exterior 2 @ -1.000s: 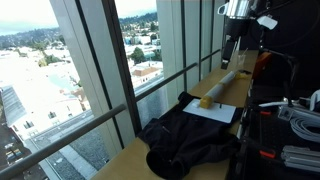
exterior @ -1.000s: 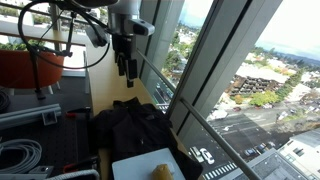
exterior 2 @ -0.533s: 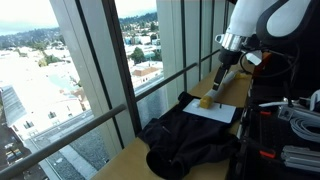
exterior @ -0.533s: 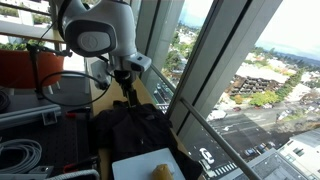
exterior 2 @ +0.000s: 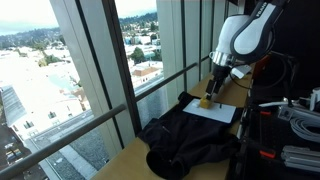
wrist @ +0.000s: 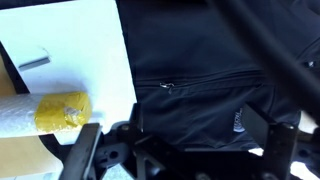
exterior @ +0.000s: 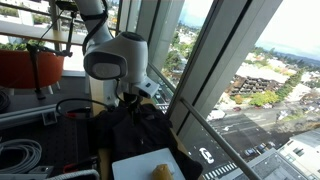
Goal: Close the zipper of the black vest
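– Vest [wrist: 205, 95] location?
– Black vest, crumpled on the wooden counter [exterior 2: 128, 162], right beside the window glass [exterior 2: 100, 70]. In the wrist view it fills the centre and runs out to 3 o'clock.
– Zipper?
– A small metal pull [wrist: 167, 87] sits just toward 9 o'clock from centre, on a seam that runs toward 3 o'clock. Cannot tell from here whether the teeth are joined.
– Pincer?
– The pincer [wrist: 190, 135] comes in at 6 o'clock of the wrist view. Its fingers [wrist: 85, 150] are spread wide with nothing between them. It hangs over the vest; cannot tell if it touches.
– Exterior views?
– The arm [exterior 2: 245, 40] is at 1 o'clock in an exterior view, bent down. Its tip is over the vest, beside a white sheet [exterior 2: 215, 112]. The vest lies at 6 o'clock there, and the sheet's near edge meets it.
– Anything else on the sheet?
– A yellow lump [wrist: 62, 110] at 9 o'clock of the wrist view, at the sheet's lower edge. It touches a white roll [wrist: 15, 118] at the frame edge. There is also a small grey bit [wrist: 35, 62] at 10 o'clock, too small to name.
– Background?
– An orange chair [exterior: 30, 65] at 9 o'clock in an exterior view, and coiled cables [exterior: 20, 155] at 8 o'clock, well apart from the vest.
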Controlling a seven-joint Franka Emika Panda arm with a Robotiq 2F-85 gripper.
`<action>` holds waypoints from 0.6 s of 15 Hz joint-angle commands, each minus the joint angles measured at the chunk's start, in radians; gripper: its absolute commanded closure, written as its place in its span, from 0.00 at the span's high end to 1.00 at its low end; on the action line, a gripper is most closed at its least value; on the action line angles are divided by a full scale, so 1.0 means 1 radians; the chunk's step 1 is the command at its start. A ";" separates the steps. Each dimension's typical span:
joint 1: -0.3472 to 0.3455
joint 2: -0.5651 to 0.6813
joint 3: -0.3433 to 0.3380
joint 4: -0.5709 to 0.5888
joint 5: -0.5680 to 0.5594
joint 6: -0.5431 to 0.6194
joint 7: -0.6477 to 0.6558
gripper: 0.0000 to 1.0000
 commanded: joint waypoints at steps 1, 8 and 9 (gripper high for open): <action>-0.100 0.092 0.043 0.098 0.048 -0.036 -0.126 1.00; -0.227 0.252 0.082 0.235 0.037 -0.142 -0.254 1.00; -0.242 0.273 0.088 0.258 0.035 -0.166 -0.274 1.00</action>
